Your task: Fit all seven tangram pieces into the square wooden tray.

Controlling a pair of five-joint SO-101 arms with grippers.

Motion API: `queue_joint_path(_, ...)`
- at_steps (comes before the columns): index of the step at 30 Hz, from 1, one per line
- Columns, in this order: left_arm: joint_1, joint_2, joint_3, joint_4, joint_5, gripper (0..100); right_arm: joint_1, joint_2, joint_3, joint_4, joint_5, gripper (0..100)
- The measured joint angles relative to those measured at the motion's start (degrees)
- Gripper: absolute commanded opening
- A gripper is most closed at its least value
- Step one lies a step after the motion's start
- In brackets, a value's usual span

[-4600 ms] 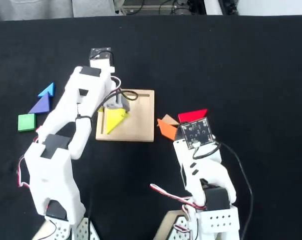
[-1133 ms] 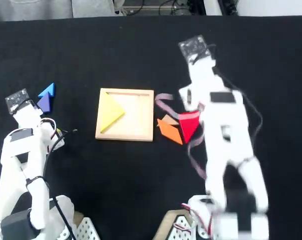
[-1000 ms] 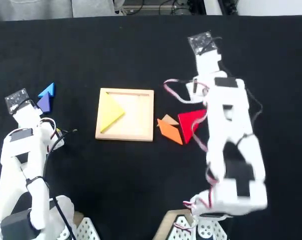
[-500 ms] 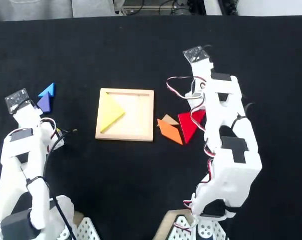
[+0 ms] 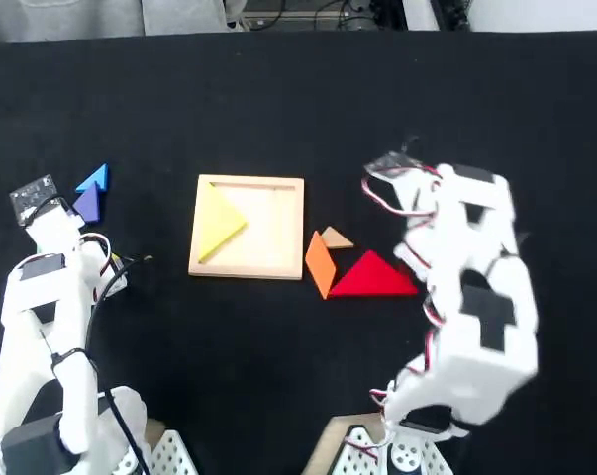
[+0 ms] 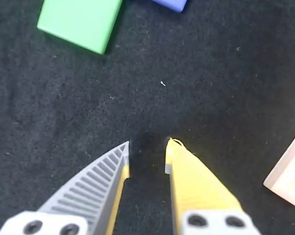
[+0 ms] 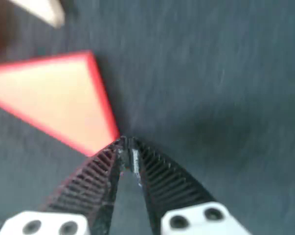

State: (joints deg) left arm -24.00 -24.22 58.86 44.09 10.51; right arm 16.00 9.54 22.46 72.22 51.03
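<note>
1. Now the right gripper (image 7: 128,152) is clenched with nothing in its grip, its tips just beside a corner of the red triangle (image 7: 49,98) on the black worktop (image 7: 211,73).
2. The left gripper (image 6: 148,147) is released and empty; the green square (image 6: 81,19) lies ahead of its tips, apart from them.
3. Beyond the red triangle from the right gripper lie the orange piece (image 5: 320,263) and the wooden tray (image 5: 273,233), with the yellow triangle (image 5: 217,223) inside it.

High cam: fixed overhead, far, covers whole table (image 5: 308,99). Wrist cams: close, aimed down past own jaws. Left catches tray (image 6: 290,171) corner beside them, right red triangle (image 7: 49,98) just ahead; high shares both.
</note>
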Motion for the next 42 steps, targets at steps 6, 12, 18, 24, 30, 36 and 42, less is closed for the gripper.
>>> queue_joint_path(6,0.0,0.0,0.0,0.0,-2.37,13,0.35,-25.14,15.3,0.62,7.21,1.2)
queue_joint_path(12,0.0,0.0,0.0,0.0,-2.46,13,-11.78,-43.96,22.95,3.34,5.54,12.9)
queue_joint_path(18,0.0,0.0,0.0,0.0,-2.81,13,-17.67,-42.64,22.95,6.15,11.69,35.4)
queue_joint_path(24,0.0,0.0,0.0,0.0,-2.9,13,-17.85,-34.29,21.01,3.6,20.92,32.5)
queue_joint_path(30,0.0,0.0,0.0,0.0,-2.9,13,-17.76,-19.87,12.48,3.6,24.35,32.5)
queue_joint_path(36,0.0,0.0,0.0,0.0,-2.9,13,-20.31,-11.16,6.59,4.75,26.02,32.6)
queue_joint_path(42,0.0,0.0,0.18,-1.41,-2.9,13,-20.22,-7.91,6.07,3.25,29.54,32.6)
